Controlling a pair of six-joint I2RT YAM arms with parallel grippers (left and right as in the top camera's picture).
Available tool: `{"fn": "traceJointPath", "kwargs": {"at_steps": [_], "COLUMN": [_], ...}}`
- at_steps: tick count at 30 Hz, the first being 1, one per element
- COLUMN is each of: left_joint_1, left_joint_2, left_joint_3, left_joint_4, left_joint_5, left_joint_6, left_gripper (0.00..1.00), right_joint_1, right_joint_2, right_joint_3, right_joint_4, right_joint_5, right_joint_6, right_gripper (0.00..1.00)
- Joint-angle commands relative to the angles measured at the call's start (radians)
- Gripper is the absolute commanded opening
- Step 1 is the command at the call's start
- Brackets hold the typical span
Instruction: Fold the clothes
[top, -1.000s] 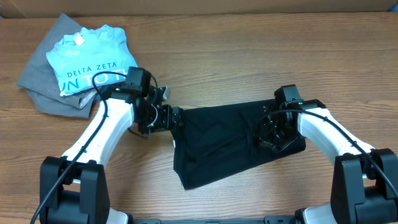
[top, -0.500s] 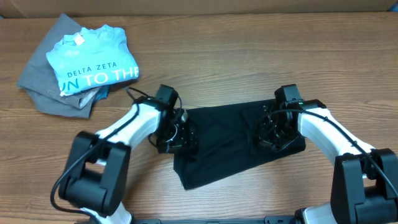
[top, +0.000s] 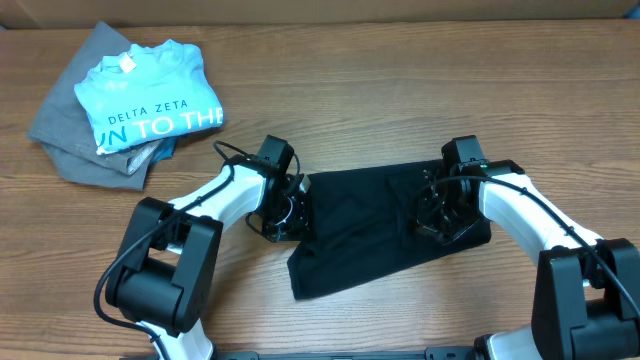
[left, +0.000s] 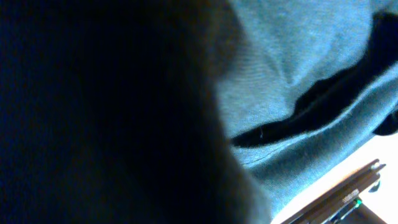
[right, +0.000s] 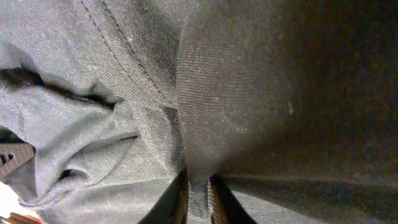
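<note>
— Since the left wrist view is mostly shadow, where do you place the black T-shirt (top: 370, 235)?
— I log it lying rumpled on the table (top: 400, 90), between the two arms. It is well apart from the light blue T-shirt (top: 150, 95), which sits on the grey garment (top: 65, 135) at the far left corner.
— Left gripper (top: 292, 212)?
— At the shirt's left edge, closed. I cannot see its fingers: overhead, the wrist covers them. Its own camera gives me only cloth pressed close, a dark crease across it, and a pale strip (left: 339, 193) at lower right that I cannot identify. More than half of that view is black. Whether any fabric is pinched, I cannot tell.
— Right gripper (top: 440, 215)?
— Down on the shirt's right end. Its wrist view shows the fingers (right: 178, 200) clenched on a raised ridge of the black fabric. Only their tips show, cut off by the bottom edge. A stitched seam runs across the upper left, and the rest is folds.
</note>
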Motion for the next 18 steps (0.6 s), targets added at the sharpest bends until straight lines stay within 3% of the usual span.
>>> {"fn": "traceJointPath", "kwargs": {"at_steps": [1, 11, 18], "left_joint_1": [0.025, 0.209, 0.214], "left_joint_2": [0.032, -0.070, -0.139], "left_joint_3": [0.013, 0.279, 0.537], "left_joint_4": [-0.021, -0.525, -0.678], "left_joint_5": [-0.079, -0.530, -0.570], "left_joint_6": [0.026, 0.140, 0.180], "left_gripper": [0.04, 0.04, 0.04], "right_joint_1": [0.005, 0.003, 0.003], "right_joint_2": [-0.001, -0.072, -0.094], "right_joint_3": [0.000, 0.118, 0.213], "right_joint_4": [-0.003, -0.085, -0.102], "right_joint_5": [-0.016, -0.016, -0.017], "right_joint_6": [0.002, 0.001, 0.002], "right_gripper": [0.10, 0.06, 0.06]}}
